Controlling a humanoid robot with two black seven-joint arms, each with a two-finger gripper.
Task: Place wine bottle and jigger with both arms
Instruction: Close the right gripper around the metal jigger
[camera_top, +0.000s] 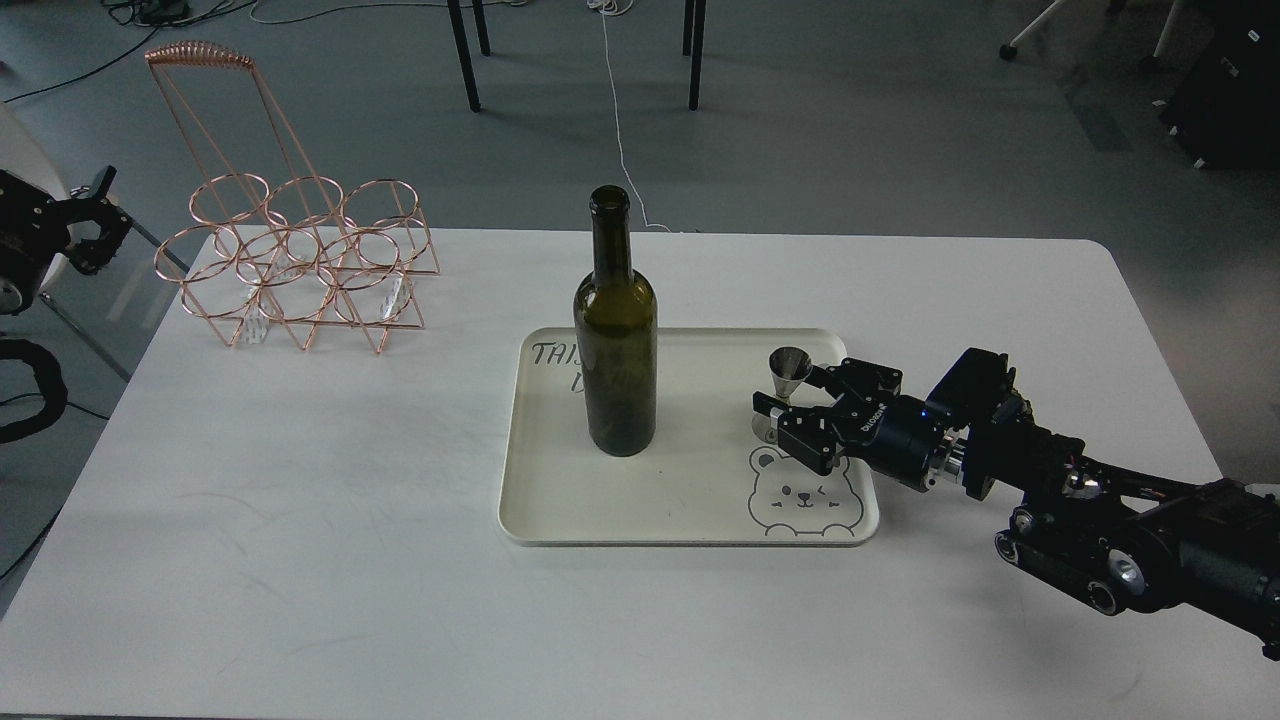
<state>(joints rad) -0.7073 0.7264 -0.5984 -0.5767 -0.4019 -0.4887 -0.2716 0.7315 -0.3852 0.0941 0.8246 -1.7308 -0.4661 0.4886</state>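
— Jigger (789, 385) first: where, against the right tool (775, 412)?

— Between the two fingers, at the narrow waist, standing upright on the tray (690, 525) near its right edge, just above the printed bear (803, 492). Tool around jigger; hard to tell whether the pads truly press or only bracket it.

— Why grip at the waist?

— Probably because the hourglass shape narrows there, so less chance of slipping up or down.

— And the wine bottle (615, 340)?

— Upright on the same tray, left of the jigger, well apart from the right tool. Likely set there already.

— Left tool (95, 225)?

— Far off at the left edge, beyond the table (300, 560), fingers apart, holding nothing. Beside it, a copper wire rack (300, 265) on the table's back left corner.
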